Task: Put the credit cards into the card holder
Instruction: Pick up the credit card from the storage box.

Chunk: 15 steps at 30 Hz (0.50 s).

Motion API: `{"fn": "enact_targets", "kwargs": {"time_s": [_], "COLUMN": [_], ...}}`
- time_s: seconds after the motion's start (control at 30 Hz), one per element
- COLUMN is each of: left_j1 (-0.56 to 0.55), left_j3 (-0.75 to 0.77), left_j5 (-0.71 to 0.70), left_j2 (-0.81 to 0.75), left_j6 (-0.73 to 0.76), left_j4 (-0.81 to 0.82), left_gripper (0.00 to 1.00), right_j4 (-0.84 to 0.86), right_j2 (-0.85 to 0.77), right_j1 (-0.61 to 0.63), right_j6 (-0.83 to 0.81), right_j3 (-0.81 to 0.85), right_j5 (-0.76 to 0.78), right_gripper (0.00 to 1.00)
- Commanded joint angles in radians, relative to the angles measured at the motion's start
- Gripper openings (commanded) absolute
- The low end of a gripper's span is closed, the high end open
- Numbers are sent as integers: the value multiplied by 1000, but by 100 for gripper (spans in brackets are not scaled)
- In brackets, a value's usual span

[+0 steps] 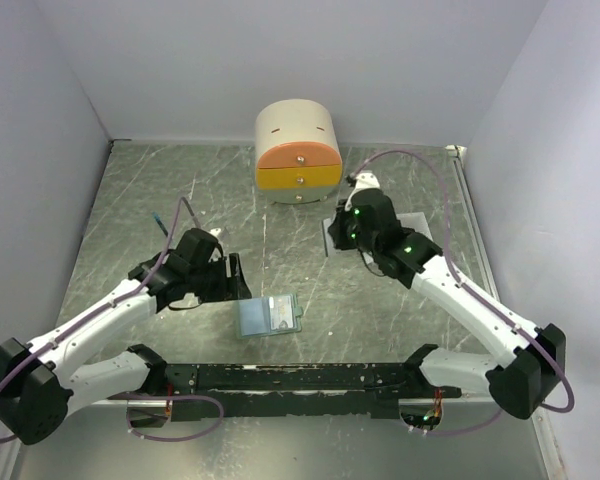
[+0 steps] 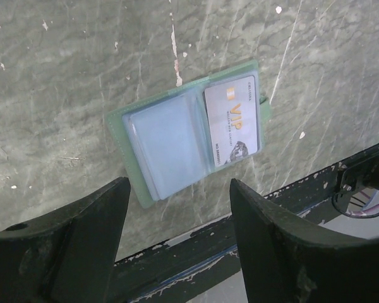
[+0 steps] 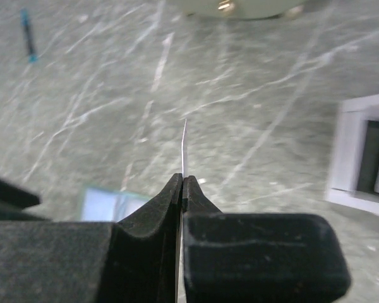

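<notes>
A grey-green marbled tabletop point(image 1: 180, 200) fills the view, boxed in by pale walls, with a round cream-and-orange drawer box point(image 1: 298, 150) at the top centre and a black mounting rail point(image 1: 300, 378) along the bottom edge. The card holder point(image 2: 177, 136) lies open and flat at the lower centre of the overhead view, just above that rail. In the left wrist view its right pocket holds a pale VIP card point(image 2: 232, 120), and its left pocket looks empty. The left gripper point(image 2: 180, 186) hovers over it with its fingers spread apart and nothing between them. In the right wrist view the right gripper point(image 3: 182, 180) is pinched tight on a credit card point(image 3: 184, 148), seen edge-on as a thin pale sliver standing up from the fingertips. A white tray point(image 3: 347, 158) sits at the right of that frame with something dark inside that is too blurred to identify. The card is probably light, stiff and slick, so a firm hold on its short end, leaving most of its length free, should suit sliding it in. The soft holder will likely shift or flex unless it is pinned near the pocket mouth. Bare table surrounds the holder on three sides, but the rail crowds its lower edge.
</notes>
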Motion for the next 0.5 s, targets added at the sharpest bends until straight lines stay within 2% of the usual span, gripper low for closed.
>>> {"fn": "enact_targets", "kwargs": {"time_s": [0.0, 0.1, 0.23, 0.37, 0.47], "left_j1": [7, 8, 7, 7, 7], "left_j3": [-20, -51, -100, -128, -170], "left_j5": [34, 34, 35, 22, 51], "left_j2": [-40, -63, -57, -7, -5], "left_j6": [-49, -63, -89, -112, -129], "left_j4": [19, 38, 89, 108, 170], "left_gripper": [73, 69, 63, 50, 44], "right_j4": [101, 96, 198, 252, 320], "right_j2": [32, 71, 81, 137, 150], "right_j1": [134, 241, 335, 381, 397], "right_j6": [99, 141, 216, 291, 343], "right_j3": [-35, -48, -131, -166, -215], "right_j5": [-71, -16, -4, -14, -44], "right_gripper": [0, 0, 0, 0, 0]}}
